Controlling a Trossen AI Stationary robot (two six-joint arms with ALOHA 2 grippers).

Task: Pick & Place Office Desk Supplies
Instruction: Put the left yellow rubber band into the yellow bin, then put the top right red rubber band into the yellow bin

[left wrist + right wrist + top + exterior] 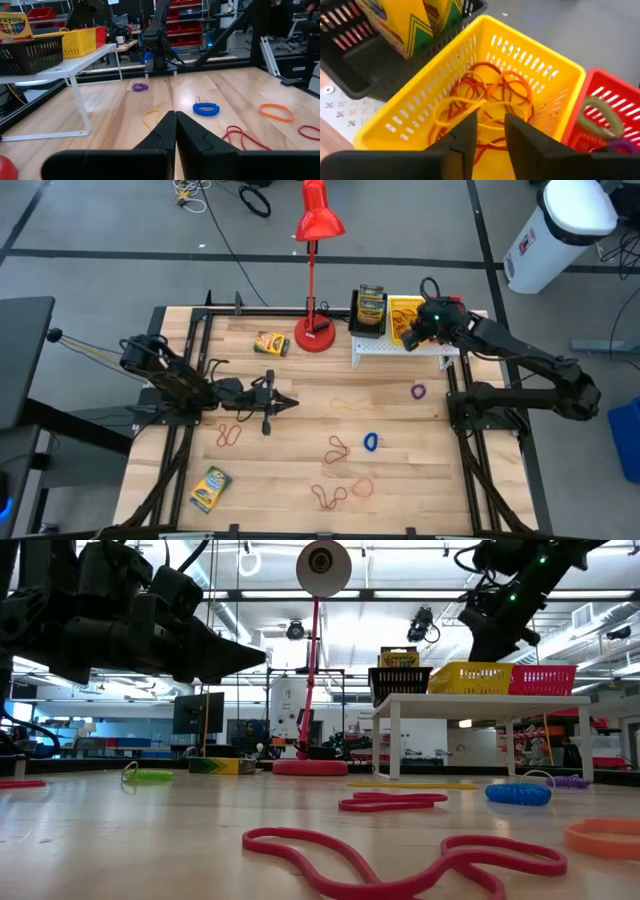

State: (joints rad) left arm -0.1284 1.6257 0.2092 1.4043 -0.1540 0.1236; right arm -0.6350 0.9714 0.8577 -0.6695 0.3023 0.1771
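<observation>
A red band [400,860] lies nearest. The right gripper [490,131], slightly parted and empty, hangs above the yellow bin [445,97]; the left gripper [175,131], closed, hovers mid-table.

high: overhead, straight down | low: tabletop level, across | wrists: close, forward | shared: yellow bin [530,75]

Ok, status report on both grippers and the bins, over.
Right gripper open, empty, over yellow mesh bin holding rubber bands. Left gripper shut, empty, above mid-table. Loose bands remain on wooden table. Nothing blocking.
</observation>
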